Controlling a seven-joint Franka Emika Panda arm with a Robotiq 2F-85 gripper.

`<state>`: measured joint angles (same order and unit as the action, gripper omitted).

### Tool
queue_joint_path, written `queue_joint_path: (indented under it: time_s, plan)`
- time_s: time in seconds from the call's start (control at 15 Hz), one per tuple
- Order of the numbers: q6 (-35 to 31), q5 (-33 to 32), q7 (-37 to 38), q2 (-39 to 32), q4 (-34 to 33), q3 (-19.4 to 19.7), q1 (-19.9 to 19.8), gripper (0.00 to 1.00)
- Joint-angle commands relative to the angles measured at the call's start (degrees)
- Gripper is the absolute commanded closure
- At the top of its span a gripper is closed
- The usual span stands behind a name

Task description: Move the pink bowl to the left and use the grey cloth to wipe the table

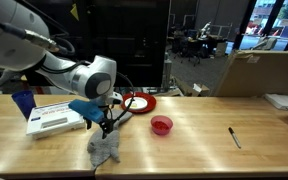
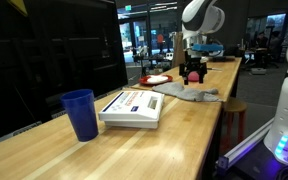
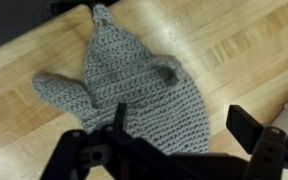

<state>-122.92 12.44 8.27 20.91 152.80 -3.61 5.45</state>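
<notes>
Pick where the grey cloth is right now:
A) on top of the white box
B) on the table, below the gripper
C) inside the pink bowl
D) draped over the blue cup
B: the wrist view shows the grey cloth lying on the wooden table just below the open gripper. In an exterior view the pink bowl sits apart from the cloth.

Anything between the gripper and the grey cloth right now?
Nothing visible. The gripper hangs open right above the grey crocheted cloth on the wooden table; in the wrist view only the cloth lies beneath it.
</notes>
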Motion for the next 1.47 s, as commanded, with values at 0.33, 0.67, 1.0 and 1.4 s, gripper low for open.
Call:
queue_joint_path:
  time_s: [0.33, 0.67, 1.0, 1.4]
  plan:
    - [-9.9, -0.6, 16.5, -0.7, 1.0, -3.0, -3.3, 0.0]
    - [-11.0, -0.3, 15.2, -0.9, 1.5, -2.8, -3.3, 0.0]
    - [-18.5, 4.2, 19.0, -0.1, 4.3, -3.7, -2.5, 0.0]
    - [-25.5, 16.9, 32.2, -2.9, 5.8, -6.0, 0.0, 0.0]
